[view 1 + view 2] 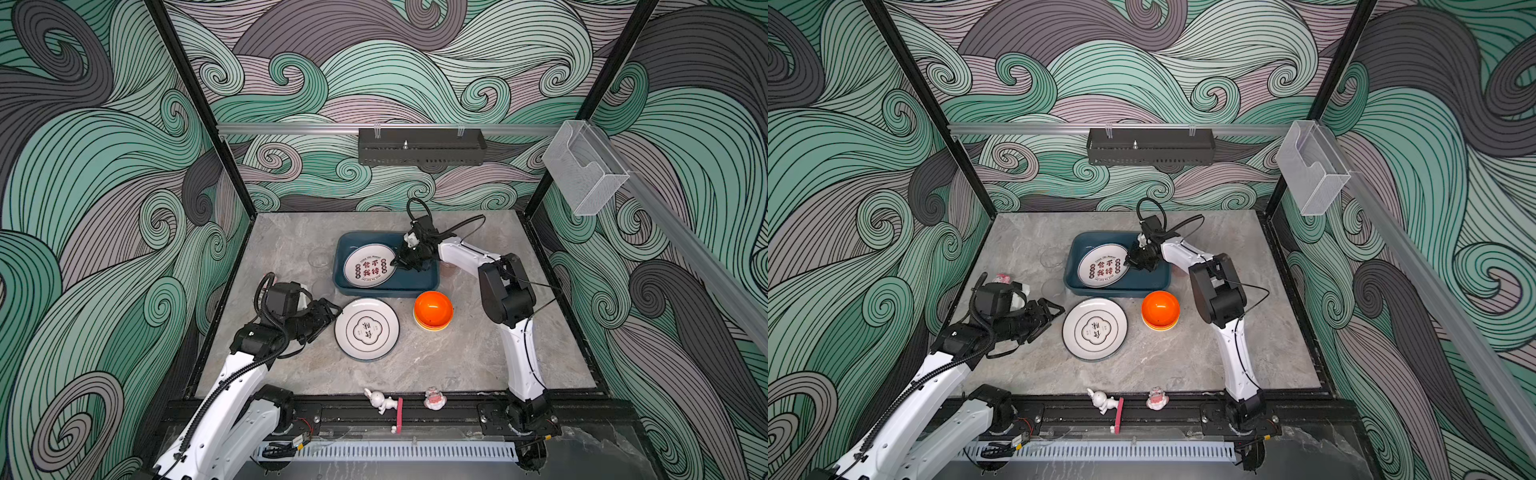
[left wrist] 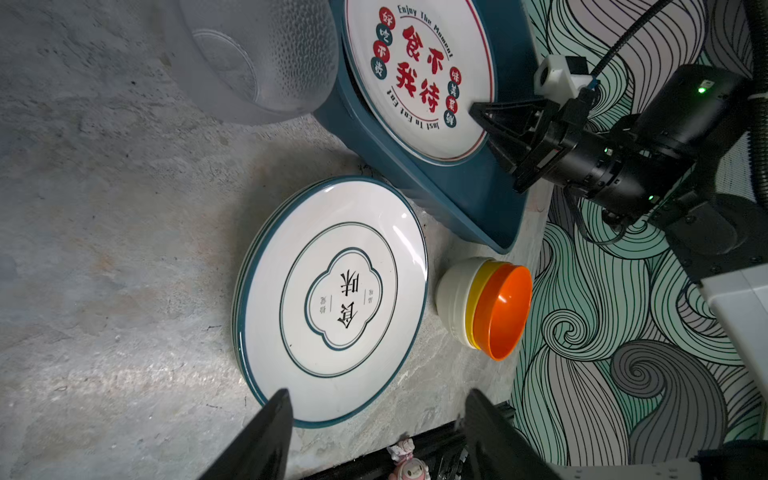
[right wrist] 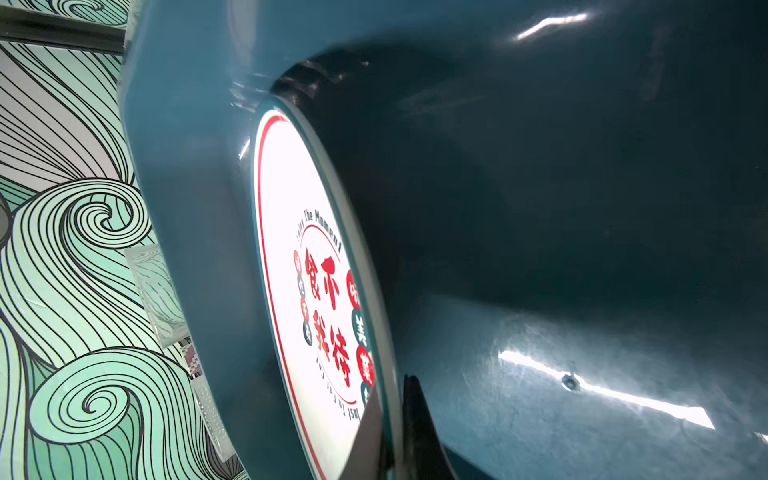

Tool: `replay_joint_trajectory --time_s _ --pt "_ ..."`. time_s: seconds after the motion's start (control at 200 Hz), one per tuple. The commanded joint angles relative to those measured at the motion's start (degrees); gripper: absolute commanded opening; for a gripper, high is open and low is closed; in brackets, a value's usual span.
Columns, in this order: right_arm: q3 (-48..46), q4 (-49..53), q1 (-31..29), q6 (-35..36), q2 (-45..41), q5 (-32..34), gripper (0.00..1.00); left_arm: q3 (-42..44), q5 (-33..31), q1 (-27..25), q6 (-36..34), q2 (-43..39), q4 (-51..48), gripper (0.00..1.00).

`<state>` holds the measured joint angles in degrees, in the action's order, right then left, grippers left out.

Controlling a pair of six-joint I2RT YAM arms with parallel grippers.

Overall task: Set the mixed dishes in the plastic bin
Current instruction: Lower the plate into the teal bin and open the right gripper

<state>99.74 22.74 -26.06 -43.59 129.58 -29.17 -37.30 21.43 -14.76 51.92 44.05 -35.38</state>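
Red-lettered plate (image 1: 369, 266) tilted in crosswise bin (image 1: 417, 286)

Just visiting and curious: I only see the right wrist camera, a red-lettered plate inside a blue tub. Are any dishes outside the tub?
Observer: Yes, a green-rimmed plate lies on the table, on the near side of the plastic bin.
Visitor: Anything else?
Observer: A stack of bowls, orange on top, sits right of that plate.
Visitor: What's the other arm doing?
Observer: The left gripper is open beside that plate's left edge, holding nothing.
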Motion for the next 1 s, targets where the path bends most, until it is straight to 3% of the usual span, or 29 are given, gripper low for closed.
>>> replay_joint_trajectory --time_s 0.0,0.205,0.395,0.535,0.75,0.996 --pt "1.6 -1.82 0.18 -0.44 0.92 -1.34 0.05 0.39 -0.27 -0.12 -0.02 0.13 0.68 0.68" --pt "1.5 0.19 0.26 0.08 1.12 -0.1 0.23 0.58 -0.23 -0.18 0.11 0.42 0.85 0.68" --pt "1.95 3.87 0.58 0.86 0.71 1.15 0.26 0.97 -0.02 -0.18 0.42 -0.06 0.51 0.68" --pt "1.95 7.53 0.71 3.14 -2.0 4.23 0.35 1.13 -0.33 -0.13 0.29 -1.12 -0.45 0.68" --pt "1.67 13.3 0.93 7.27 -8.33 8.22 0.36 2.05 -1.63 -0.13 -0.15 -2.63 -2.34 0.68" --pt "-5.88 17.15 -0.61 12.45 -21.26 11.6 0.38 3.14 -2.16 -0.2 -0.94 -2.63 -4.67 0.68"
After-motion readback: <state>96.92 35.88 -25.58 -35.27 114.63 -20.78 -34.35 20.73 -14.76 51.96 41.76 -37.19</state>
